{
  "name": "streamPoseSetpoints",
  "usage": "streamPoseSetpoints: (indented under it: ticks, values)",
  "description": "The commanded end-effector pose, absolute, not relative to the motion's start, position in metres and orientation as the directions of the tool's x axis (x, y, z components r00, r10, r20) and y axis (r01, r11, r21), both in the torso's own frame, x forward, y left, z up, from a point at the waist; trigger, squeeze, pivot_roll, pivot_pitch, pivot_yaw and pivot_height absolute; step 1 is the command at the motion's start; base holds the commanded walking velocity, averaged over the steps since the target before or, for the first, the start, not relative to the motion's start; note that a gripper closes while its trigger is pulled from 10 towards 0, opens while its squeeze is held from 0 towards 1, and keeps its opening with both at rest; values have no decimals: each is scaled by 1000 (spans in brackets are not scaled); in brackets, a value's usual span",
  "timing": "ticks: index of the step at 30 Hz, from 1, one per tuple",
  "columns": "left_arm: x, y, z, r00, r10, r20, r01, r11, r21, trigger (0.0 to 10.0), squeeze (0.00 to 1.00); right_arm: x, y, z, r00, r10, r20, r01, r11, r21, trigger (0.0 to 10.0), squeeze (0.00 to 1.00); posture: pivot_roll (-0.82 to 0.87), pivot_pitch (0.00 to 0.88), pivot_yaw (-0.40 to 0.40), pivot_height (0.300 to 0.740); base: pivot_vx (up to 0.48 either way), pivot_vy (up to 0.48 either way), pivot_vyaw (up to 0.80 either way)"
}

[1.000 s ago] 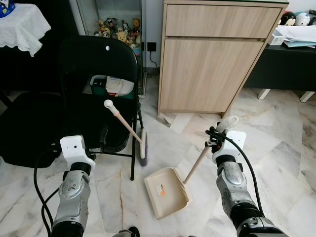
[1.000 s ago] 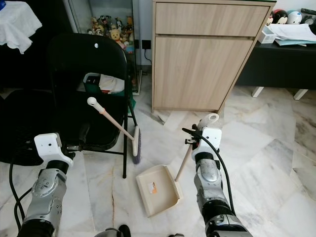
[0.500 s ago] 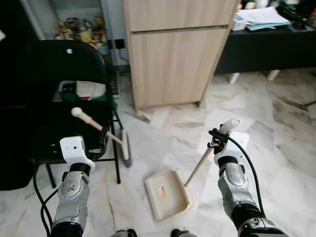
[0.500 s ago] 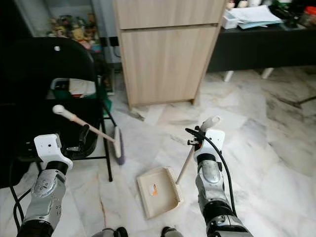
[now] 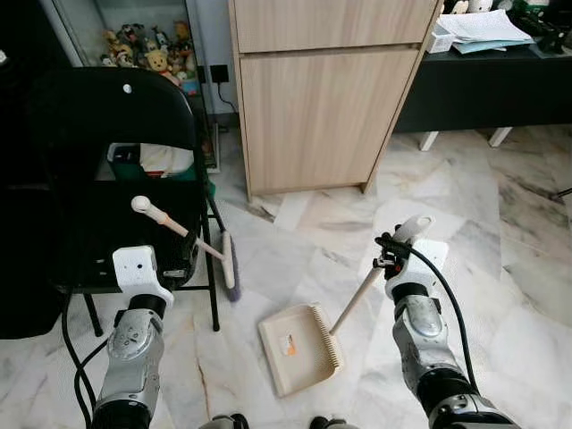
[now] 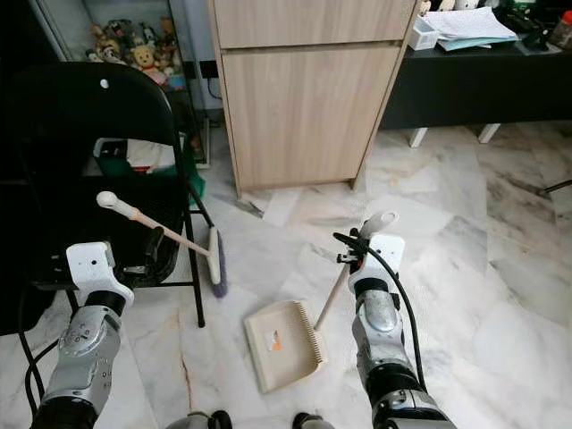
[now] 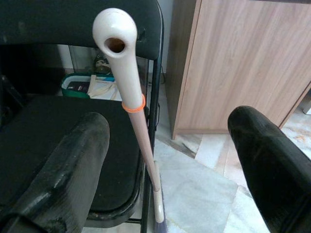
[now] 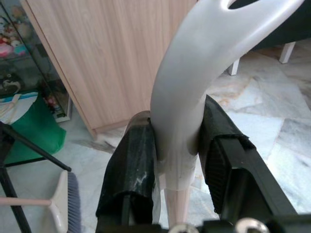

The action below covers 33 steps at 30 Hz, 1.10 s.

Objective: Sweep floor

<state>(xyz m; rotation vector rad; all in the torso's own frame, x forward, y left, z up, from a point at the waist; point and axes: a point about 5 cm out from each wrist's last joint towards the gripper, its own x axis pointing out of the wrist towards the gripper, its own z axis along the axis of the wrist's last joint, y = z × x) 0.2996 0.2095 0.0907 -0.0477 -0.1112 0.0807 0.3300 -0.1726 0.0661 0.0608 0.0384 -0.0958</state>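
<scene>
A beige dustpan (image 5: 299,347) lies flat on the marble floor between my arms. Its long handle (image 5: 357,295) rises to the right, and my right gripper (image 8: 177,116) is shut on the pale grip at its top. A broom (image 5: 183,234) with a cream handle leans against a black folding chair (image 5: 98,116), its head (image 5: 230,266) on the floor by the chair leg. My left gripper (image 7: 170,119) is open, level with the broom handle (image 7: 138,128), which stands between the two fingers and farther off, not touched.
A light wooden cabinet (image 5: 322,107) stands straight ahead. A black table (image 5: 483,85) with papers is at the right, and a glass case of plush toys (image 5: 147,49) is behind the chair. Open marble floor (image 5: 509,241) lies to the right.
The whole view has swung right and then slightly back, so the camera moved. Both arms keep their pose; the broom stays where it was, but the dustpan has slid right over the floor.
</scene>
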Motion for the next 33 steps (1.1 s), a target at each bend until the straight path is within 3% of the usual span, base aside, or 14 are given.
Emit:
streamPoseSetpoints:
  ticks: [1,33]
  values:
    - [296,213,83,993,95,72,-91,994,-62,10000,0,330,-174,68,995,-99,-22,100,994,53,10000,0,-38,162,-25,740,0,0,0]
    - [293,221,83,987,141,73,-136,989,-66,10000,0,330,-174,69,995,-94,-21,95,994,52,10000,0,-38,162,-28,740,0,0,0]
